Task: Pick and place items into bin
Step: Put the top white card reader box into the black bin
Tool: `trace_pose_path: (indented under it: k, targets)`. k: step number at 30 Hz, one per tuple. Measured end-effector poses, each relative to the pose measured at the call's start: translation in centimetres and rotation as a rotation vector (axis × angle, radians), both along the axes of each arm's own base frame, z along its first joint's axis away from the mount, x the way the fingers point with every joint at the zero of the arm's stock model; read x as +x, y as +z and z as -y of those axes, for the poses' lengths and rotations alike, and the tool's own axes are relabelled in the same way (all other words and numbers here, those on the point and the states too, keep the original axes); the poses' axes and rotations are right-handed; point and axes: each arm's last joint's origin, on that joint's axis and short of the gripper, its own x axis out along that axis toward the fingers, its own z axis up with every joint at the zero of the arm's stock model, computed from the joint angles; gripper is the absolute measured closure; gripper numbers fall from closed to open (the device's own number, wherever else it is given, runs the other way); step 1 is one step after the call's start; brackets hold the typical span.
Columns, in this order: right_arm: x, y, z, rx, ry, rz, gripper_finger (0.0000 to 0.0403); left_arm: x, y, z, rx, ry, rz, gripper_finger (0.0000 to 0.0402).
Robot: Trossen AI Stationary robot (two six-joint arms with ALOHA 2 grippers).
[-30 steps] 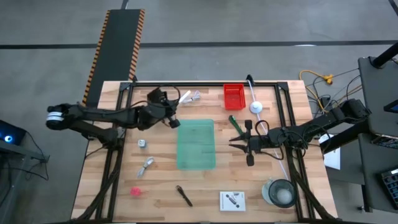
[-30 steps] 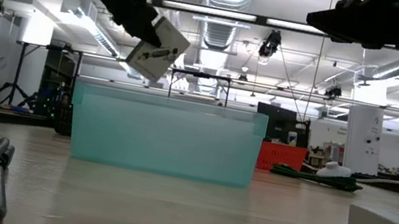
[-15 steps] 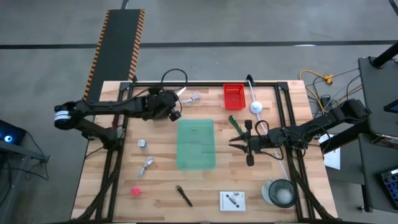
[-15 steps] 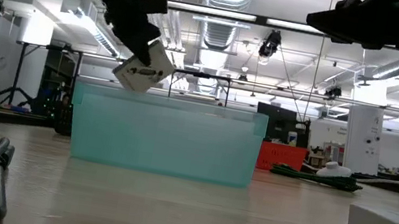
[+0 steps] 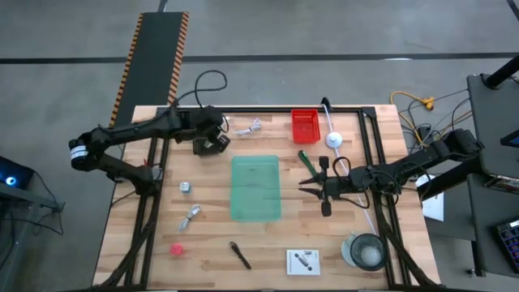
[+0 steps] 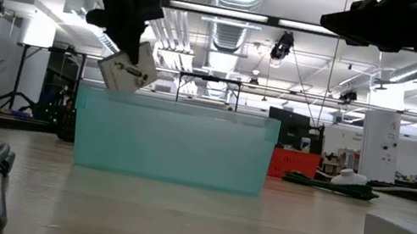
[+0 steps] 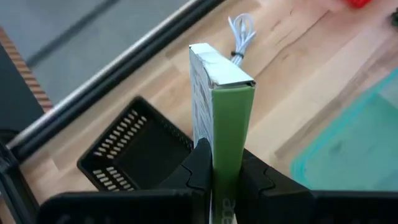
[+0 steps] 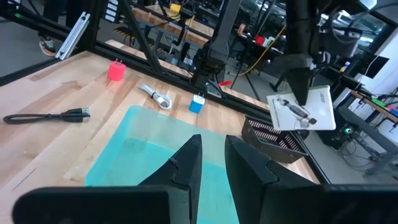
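On the left half of the butcher-block table (image 5: 211, 243), seen from above, lie a pink blob (image 5: 176, 249), a white coiled cable (image 5: 191, 215) and a small silvery piece (image 5: 186, 186), each apart from the others. Above them the left gripper (image 5: 212, 143) hangs near the far edge, its jaws pinching a white printed packet (image 7: 214, 99) with a green side, held upright over the wood just off the bin's far left corner; in the low view the packet (image 6: 125, 69) sits a little above the bin's rim. Beside it lies a black slotted basket (image 7: 137, 146), and farther along the far edge another white cable (image 5: 250, 126).

In the middle stands the translucent green bin (image 5: 255, 188), long side running front to back; nothing can be made out inside it. In front of it lies a bundled black cable, and to its right a flat white packet (image 5: 302, 261) near the front edge.

Right of the bin, a red basket (image 5: 305, 125) sits at the far edge, with a bundled dark green cable (image 5: 306, 161) below it. The right gripper (image 5: 310, 188) waits just beside the bin's right wall, its fingers a narrow gap apart, holding nothing. A clear round tub (image 5: 363, 251) stands at the front right corner.

Around the table is grey concrete floor with a hazard-striped black ramp (image 5: 154, 61); level across the table, a workshop with ceiling ducts and strip lights.
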Motion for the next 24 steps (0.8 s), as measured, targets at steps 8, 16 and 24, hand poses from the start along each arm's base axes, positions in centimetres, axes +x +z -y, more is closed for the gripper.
trace_pose_path:
  k: [8, 16, 24]
  targets:
    - [0.0, 0.0, 0.0, 0.002, 0.000, 0.000, 0.0345, -1.3, -0.8, -3.0, -0.167, 0.139, 0.044, 0.0384]
    - [0.0, 0.0, 0.0, -0.042, 0.004, -0.001, 0.0344, -3.2, -1.1, -5.7, -0.339, 0.321, 0.157, 0.0384]
    - [0.1, 0.1, 0.0, -0.144, 0.017, 0.005, 0.0344, -4.7, -1.5, -7.2, -0.431, 0.432, 0.203, 0.0384]
